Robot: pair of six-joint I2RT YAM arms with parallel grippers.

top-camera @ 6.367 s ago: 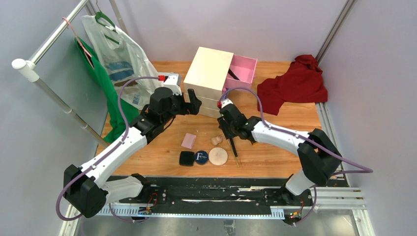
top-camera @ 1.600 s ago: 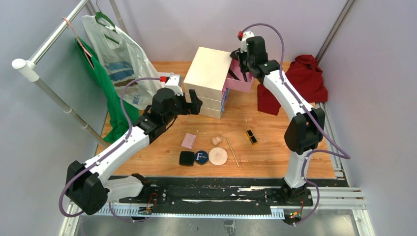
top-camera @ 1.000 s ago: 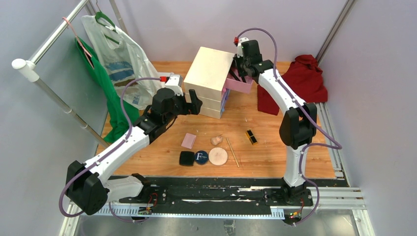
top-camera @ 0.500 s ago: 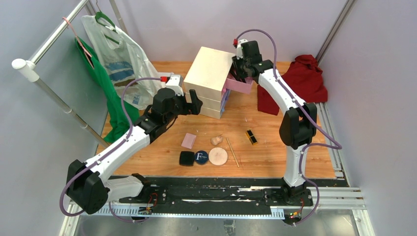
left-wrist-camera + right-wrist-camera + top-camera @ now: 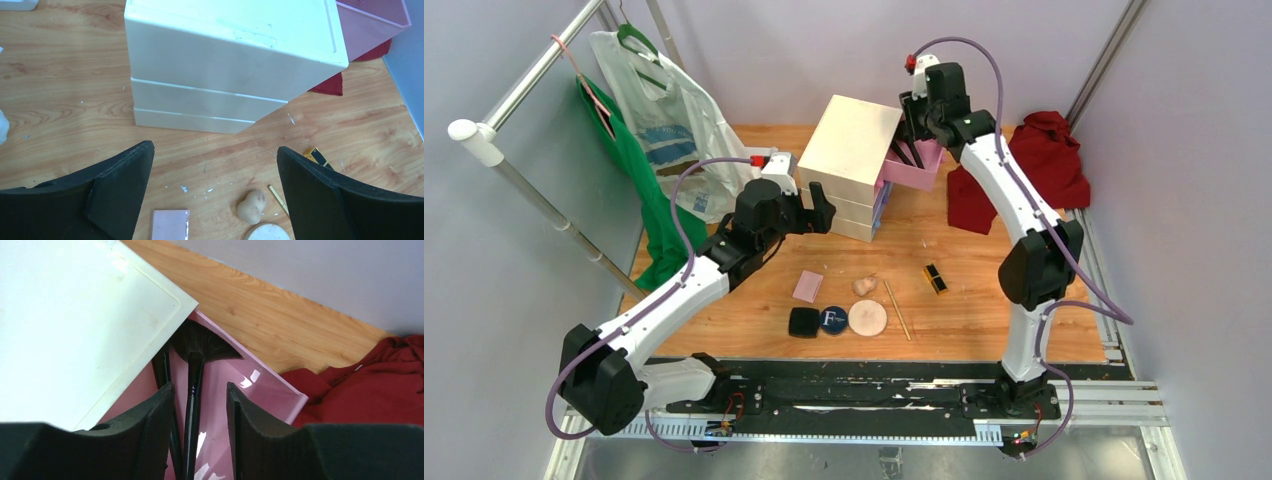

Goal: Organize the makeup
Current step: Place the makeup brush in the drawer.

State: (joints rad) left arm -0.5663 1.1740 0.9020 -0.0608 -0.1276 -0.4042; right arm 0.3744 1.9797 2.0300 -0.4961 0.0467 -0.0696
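Right wrist view: our right gripper (image 5: 198,391) hangs parted over the pink drawer (image 5: 260,390), the black fan brush (image 5: 200,342) lying loose in it below the fingers. Our left gripper (image 5: 214,150) gapes empty, the beige sponge (image 5: 251,206) lying below its fingers.

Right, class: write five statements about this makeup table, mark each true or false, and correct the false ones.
1. The pink drawer stands pulled out of the cream chest. True.
2. The black-gold lipstick lies in that drawer. False: it lies on the table, near the pencil.
3. A black brush lies in the pink drawer. True.
4. The left arm's jaws grip the pink square. False: they stand wide open and empty; the square lies on the table.
5. The navy compact sits between the black compact and the beige puff. True.
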